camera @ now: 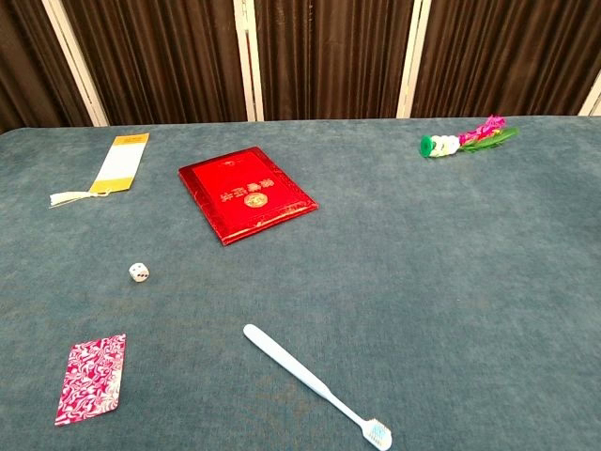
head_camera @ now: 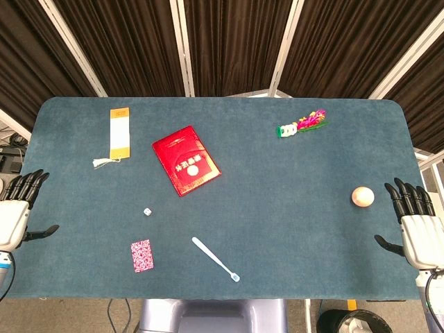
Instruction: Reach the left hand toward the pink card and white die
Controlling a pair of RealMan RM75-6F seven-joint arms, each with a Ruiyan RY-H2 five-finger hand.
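Note:
The pink patterned card [head_camera: 141, 255] [camera: 91, 378] lies flat near the table's front left. A small white die [head_camera: 147, 211] [camera: 139, 272] sits a little beyond it. My left hand [head_camera: 17, 208] hovers over the table's left edge, far left of both, fingers spread and holding nothing. At the right edge my right hand [head_camera: 415, 222] is likewise spread and empty. Neither hand shows in the chest view.
A red booklet [head_camera: 186, 160] [camera: 246, 194] lies mid-table, a white toothbrush [head_camera: 216, 259] [camera: 316, 385] at the front centre. A yellow-white bookmark [head_camera: 118, 135] [camera: 115, 166] sits back left, a pink-green flower toy [head_camera: 302, 124] [camera: 467, 139] back right, a peach ball [head_camera: 362, 197] near my right hand.

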